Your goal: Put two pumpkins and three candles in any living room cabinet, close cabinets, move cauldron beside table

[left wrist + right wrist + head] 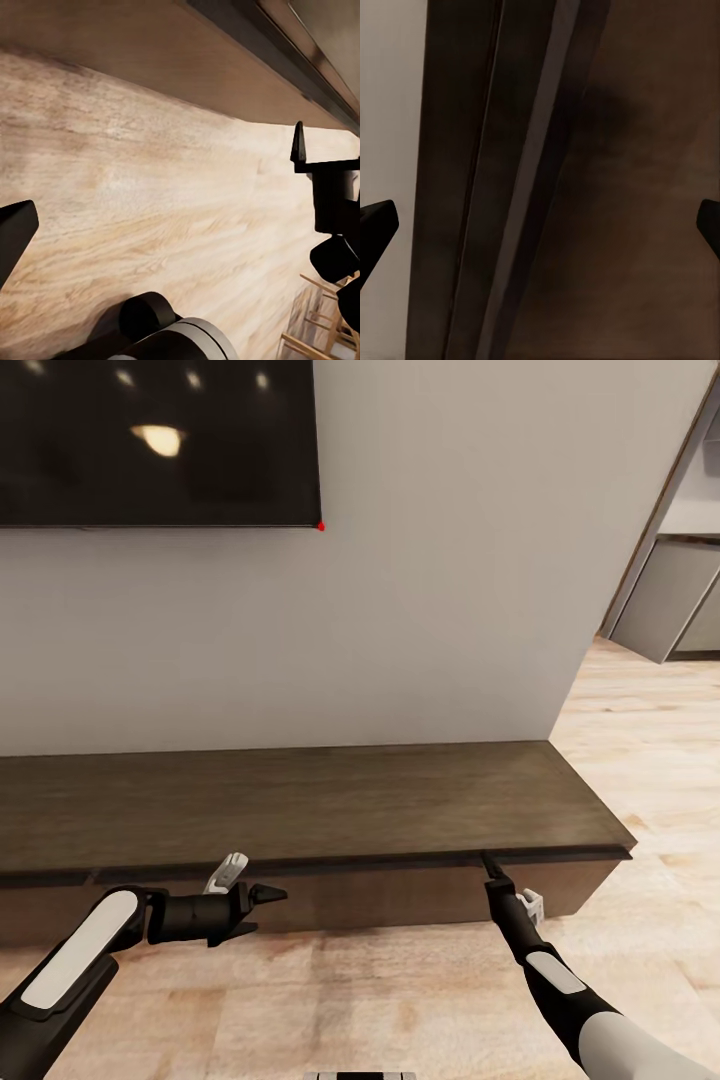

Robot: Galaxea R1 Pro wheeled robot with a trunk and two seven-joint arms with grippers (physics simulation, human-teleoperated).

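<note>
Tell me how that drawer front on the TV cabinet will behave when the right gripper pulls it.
The cabinet front is flat and handle-less, so the right gripper, at its top lip, would likely slip unless hooked on the edge. It looks like rigid wood, so it should probably slide straight without flexing.

Both arms are glossy black with pale grey-white oblong panels; the left gripper (262,910) has black pointed fingers (270,894) and a white bracket (226,872).

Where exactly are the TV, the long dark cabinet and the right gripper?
TV (150,450), head view, middle of its black screen.
Cabinet (300,800), head view, its top surface.
Right gripper (490,863), head view, fingertips at the cabinet's front edge.
</note>
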